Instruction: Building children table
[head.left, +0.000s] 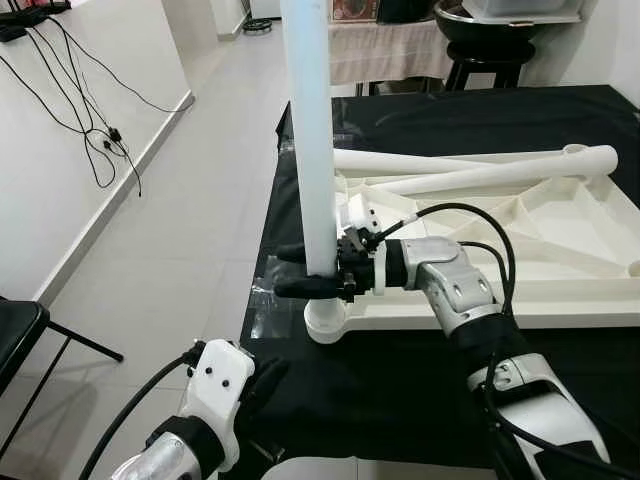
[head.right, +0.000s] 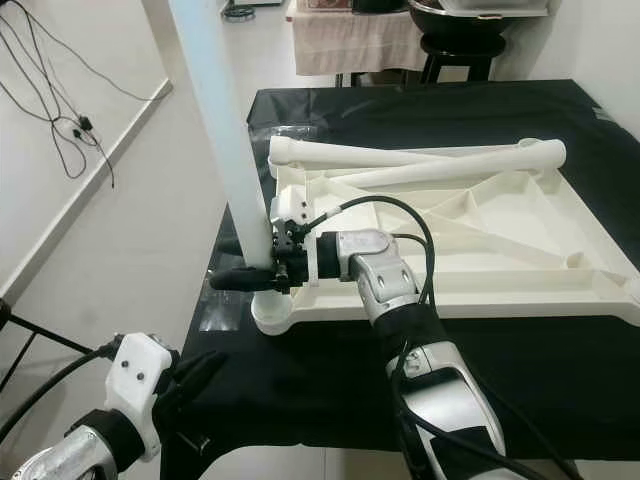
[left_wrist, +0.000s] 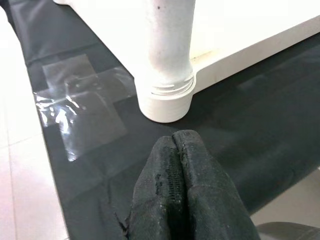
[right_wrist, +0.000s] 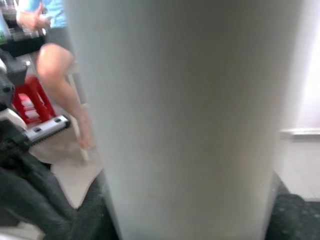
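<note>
One leg (head.left: 312, 130) stands upright in the corner socket (head.left: 326, 322) of the overturned tabletop (head.left: 560, 290), clamped by the right gripper (head.left: 312, 270), while two legs (head.left: 470, 172) lie loose and the left gripper (left_wrist: 182, 190) waits closed.

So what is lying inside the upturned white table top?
Two loose white legs lie across the table top, over its moulded ribs. The right claw grips the upright leg at the corner socket, hiding the nearby rim.

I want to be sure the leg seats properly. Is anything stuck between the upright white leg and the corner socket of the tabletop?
Nothing visible. The upright leg, gripped by the right gripper, already stands in the corner socket of the upturned tabletop, with no object wedged at the joint.
</note>
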